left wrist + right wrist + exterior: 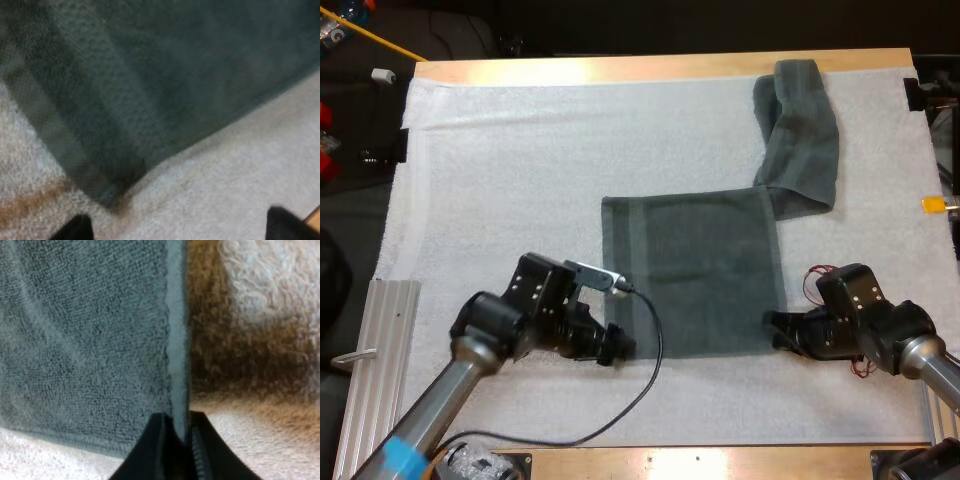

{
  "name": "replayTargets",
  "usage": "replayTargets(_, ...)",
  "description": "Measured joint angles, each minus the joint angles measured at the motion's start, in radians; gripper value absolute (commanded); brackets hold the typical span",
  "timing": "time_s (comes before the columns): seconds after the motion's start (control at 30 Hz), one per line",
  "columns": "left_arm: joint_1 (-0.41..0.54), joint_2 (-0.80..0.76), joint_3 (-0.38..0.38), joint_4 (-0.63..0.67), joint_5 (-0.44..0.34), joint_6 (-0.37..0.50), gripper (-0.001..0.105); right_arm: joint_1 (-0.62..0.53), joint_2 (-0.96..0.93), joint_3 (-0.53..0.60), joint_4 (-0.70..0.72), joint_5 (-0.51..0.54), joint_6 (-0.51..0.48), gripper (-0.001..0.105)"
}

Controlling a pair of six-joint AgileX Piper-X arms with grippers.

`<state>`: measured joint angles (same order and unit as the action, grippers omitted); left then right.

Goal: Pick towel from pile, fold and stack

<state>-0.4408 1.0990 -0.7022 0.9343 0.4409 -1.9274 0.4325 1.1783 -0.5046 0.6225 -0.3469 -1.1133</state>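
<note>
White mat, flat towel: our right gripper pinches its edge; our left gripper, fingers apart before the corner, must probably grip next to fold.

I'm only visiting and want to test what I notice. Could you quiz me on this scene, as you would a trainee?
1. True or false: the flat towel lies spread on the white mat.
2. The left end effector stands open by the flat towel's near left corner. What is the right end effector doing?
A) pinching the flat towel's edge
B) hanging open high above the mat
C) holding a cube
3. Fill in: the crumpled towel lies toward the mat's far ____ side.
Key: 1 true; 2 A; 3 right.
</note>
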Motion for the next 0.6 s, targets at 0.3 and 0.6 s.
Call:
replayTargets(0.3, 0.000, 0.199, 0.000, -0.045, 0.000, -0.019, 0.067, 0.000, 0.000, 0.000, 0.004, 0.000, 0.000, 0.000)
replayTargets(0.6, 0.000, 0.342, 0.000, -0.081, 0.000, -0.019, 0.067, 0.000, 0.000, 0.000, 0.005, 0.000, 0.000, 0.000)
